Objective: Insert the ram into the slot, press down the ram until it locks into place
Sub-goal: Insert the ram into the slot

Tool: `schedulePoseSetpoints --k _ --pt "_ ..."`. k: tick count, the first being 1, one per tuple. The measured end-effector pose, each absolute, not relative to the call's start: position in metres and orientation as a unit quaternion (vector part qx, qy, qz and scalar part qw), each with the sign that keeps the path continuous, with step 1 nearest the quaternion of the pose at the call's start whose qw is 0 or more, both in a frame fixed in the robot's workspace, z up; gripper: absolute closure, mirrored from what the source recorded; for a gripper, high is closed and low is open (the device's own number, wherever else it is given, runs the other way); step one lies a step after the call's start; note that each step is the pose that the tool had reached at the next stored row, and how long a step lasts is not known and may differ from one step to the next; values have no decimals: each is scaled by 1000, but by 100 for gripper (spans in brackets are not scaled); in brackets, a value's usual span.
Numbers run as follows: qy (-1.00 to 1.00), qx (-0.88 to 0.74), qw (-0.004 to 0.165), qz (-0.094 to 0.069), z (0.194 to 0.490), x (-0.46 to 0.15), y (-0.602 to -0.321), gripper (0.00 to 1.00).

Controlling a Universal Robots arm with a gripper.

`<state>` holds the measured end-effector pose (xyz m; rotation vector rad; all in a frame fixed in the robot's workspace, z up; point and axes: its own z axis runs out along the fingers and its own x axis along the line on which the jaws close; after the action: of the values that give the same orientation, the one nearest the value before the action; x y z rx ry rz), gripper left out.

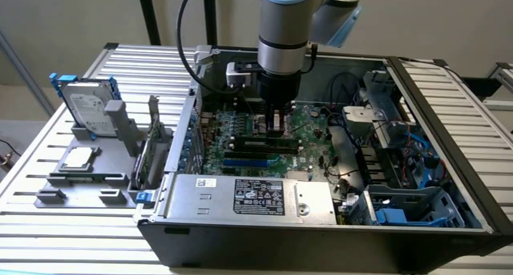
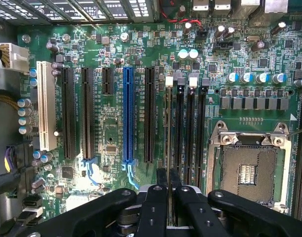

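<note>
On the exterior view's left, your slatted bench [image 1: 72, 245] carries a grey fixture [image 1: 80, 188]. A hard drive [image 1: 84, 110] stands upright on it, a processor chip [image 1: 80, 158] lies flat nearer the camera, and an expansion card [image 1: 148, 152] stands on edge just beside the open computer case [image 1: 321, 245].

Inside the case, the arm [image 1: 282, 29] points straight down over the motherboard [image 1: 309, 122], beyond the boxed power supply [image 1: 248, 197]. Your tool [image 1: 277, 126] sits directly above the ram [image 1: 261, 144].

In the wrist view, the board shows a white expansion slot [image 2: 46, 106], then a long blue slot [image 2: 127, 113], then the ram [image 2: 169, 128] seen edge-on. It stands in the slot [image 2: 169, 84], the one nearest the blue slot in a row of four parallel black memory sockets. Your tool [image 2: 169, 174] is clamped on the ram, one finger against each face. You cannot tell whether the pale end clips have latched. The open processor socket [image 2: 247, 170] lies beyond the memory sockets.
</note>
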<state>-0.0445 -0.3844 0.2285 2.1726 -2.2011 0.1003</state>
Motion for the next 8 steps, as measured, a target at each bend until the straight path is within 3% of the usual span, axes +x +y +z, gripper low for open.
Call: schedulePoseSetpoints --k 8 --pt "-712 701 24 32 228 -44 -384 87"
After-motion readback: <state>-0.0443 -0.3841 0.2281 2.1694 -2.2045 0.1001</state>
